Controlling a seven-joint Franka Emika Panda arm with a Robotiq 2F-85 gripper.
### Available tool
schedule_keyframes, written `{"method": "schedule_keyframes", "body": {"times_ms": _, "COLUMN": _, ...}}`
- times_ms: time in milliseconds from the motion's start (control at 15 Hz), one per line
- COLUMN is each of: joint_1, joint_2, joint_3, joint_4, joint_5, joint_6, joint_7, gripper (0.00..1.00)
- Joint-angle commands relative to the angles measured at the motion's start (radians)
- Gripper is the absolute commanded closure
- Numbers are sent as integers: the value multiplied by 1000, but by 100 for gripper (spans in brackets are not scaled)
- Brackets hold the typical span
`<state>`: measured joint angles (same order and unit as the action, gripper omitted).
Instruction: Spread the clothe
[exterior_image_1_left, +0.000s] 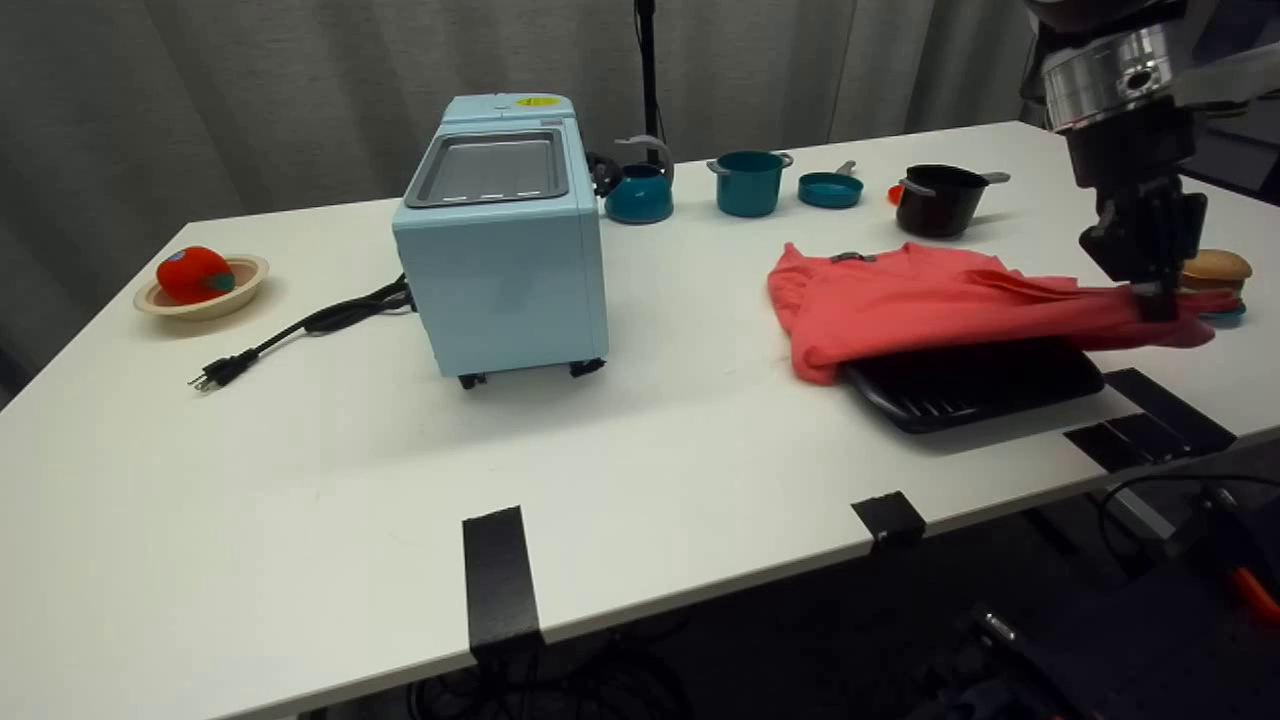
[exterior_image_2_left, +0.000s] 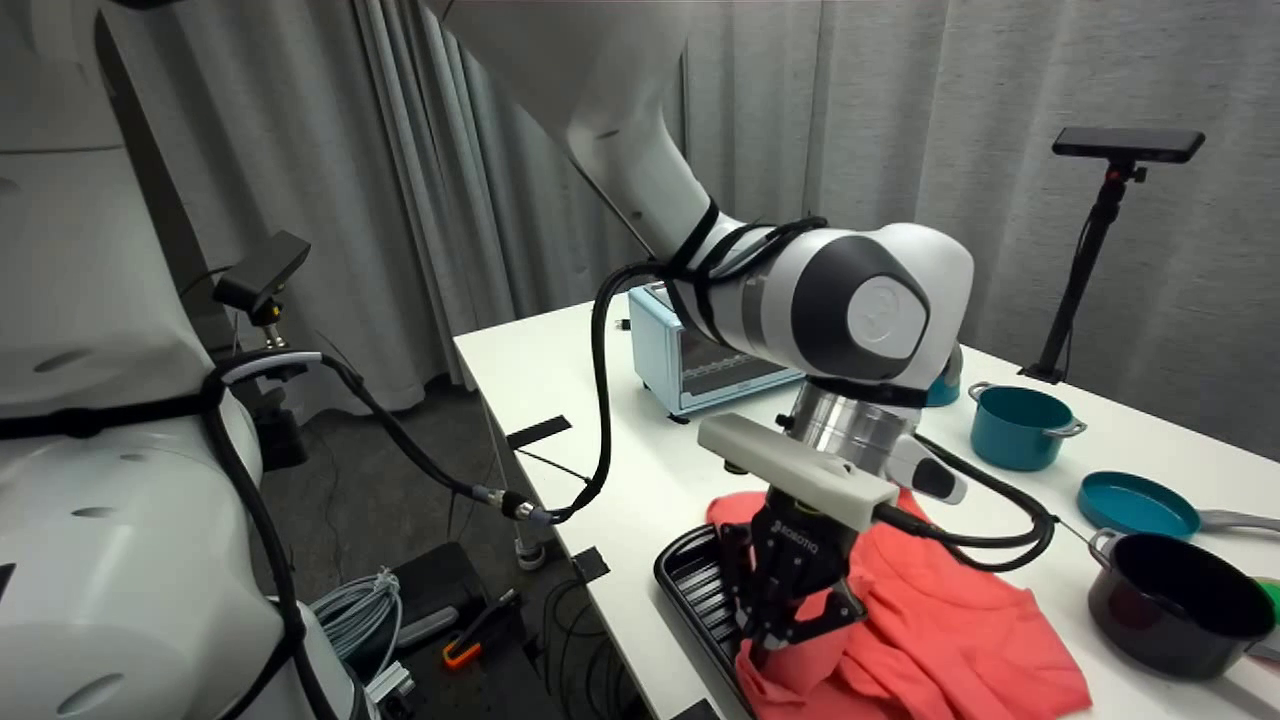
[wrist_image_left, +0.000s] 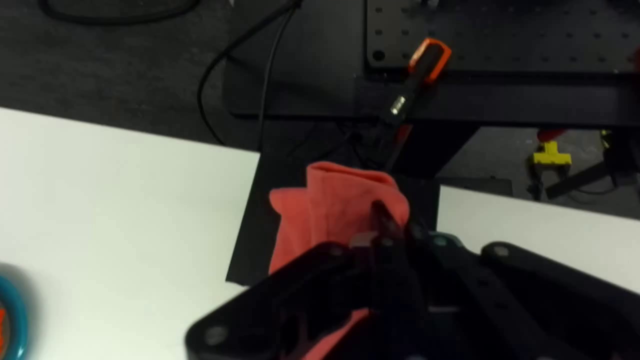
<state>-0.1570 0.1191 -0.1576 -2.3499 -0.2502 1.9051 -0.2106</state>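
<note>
The cloth is a coral-red garment, and it shows in both exterior views (exterior_image_1_left: 900, 305) (exterior_image_2_left: 960, 630). It is bunched and lies partly over a black ribbed pan (exterior_image_1_left: 985, 385). One side is raised and stretched toward my gripper (exterior_image_1_left: 1158, 300). My gripper also shows in an exterior view (exterior_image_2_left: 765, 640), with its fingers pointing down and pinching the cloth near an edge. In the wrist view the fingers (wrist_image_left: 397, 222) are together, with a folded end of the cloth (wrist_image_left: 345, 200) sticking out past them. The cloth's underside and part of the pan are hidden.
A light blue toaster oven (exterior_image_1_left: 505, 270) stands mid-table with its cord. Toy cookware stands behind the cloth: a teal pot (exterior_image_1_left: 750, 185), a teal pan (exterior_image_1_left: 830, 190) and a black pot (exterior_image_1_left: 938, 205). A toy burger (exterior_image_1_left: 1215, 270) is beside the gripper. A bowl (exterior_image_1_left: 245, 290) holds a tomato.
</note>
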Motion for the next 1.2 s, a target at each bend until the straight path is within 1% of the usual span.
{"method": "schedule_keyframes", "body": {"times_ms": 0, "joint_1": -4, "joint_2": -38, "joint_3": -15, "joint_4": -86, "joint_5": -111, "joint_6": 2, "joint_7": 58, "gripper": 64}}
{"method": "schedule_keyframes", "body": {"times_ms": 133, "joint_1": -3, "joint_2": -44, "joint_3": -18, "joint_4": -105, "joint_5": -156, "joint_6": 25, "joint_7": 97, "gripper": 48}}
{"method": "schedule_keyframes", "body": {"times_ms": 200, "joint_1": -2, "joint_2": -51, "joint_3": -16, "joint_4": -103, "joint_5": -160, "joint_6": 30, "joint_7": 105, "gripper": 39}}
{"method": "schedule_keyframes", "body": {"times_ms": 267, "joint_1": -2, "joint_2": -58, "joint_3": -14, "joint_4": -97, "joint_5": -154, "joint_6": 37, "joint_7": 105, "gripper": 32}}
{"method": "schedule_keyframes", "body": {"times_ms": 333, "joint_1": -3, "joint_2": -67, "joint_3": -12, "joint_4": -90, "joint_5": -143, "joint_6": 53, "joint_7": 105, "gripper": 23}}
{"method": "schedule_keyframes", "body": {"times_ms": 467, "joint_1": -2, "joint_2": -81, "joint_3": -7, "joint_4": -68, "joint_5": -107, "joint_6": 103, "joint_7": 100, "gripper": 10}}
{"method": "schedule_keyframes", "body": {"times_ms": 533, "joint_1": 0, "joint_2": -84, "joint_3": -3, "joint_4": -49, "joint_5": -79, "joint_6": 128, "joint_7": 95, "gripper": 2}}
{"method": "schedule_keyframes", "body": {"times_ms": 600, "joint_1": 1, "joint_2": -81, "joint_3": 1, "joint_4": -29, "joint_5": -42, "joint_6": 153, "joint_7": 86, "gripper": 0}}
{"method": "schedule_keyframes", "body": {"times_ms": 867, "joint_1": 19, "joint_2": -38, "joint_3": 33, "joint_4": 77, "joint_5": 139, "joint_6": 234, "joint_7": 71, "gripper": 0}}
{"method": "schedule_keyframes", "body": {"times_ms": 1133, "joint_1": 42, "joint_2": 35, "joint_3": 75, "joint_4": 180, "joint_5": 251, "joint_6": 335, "joint_7": 82, "gripper": 0}}
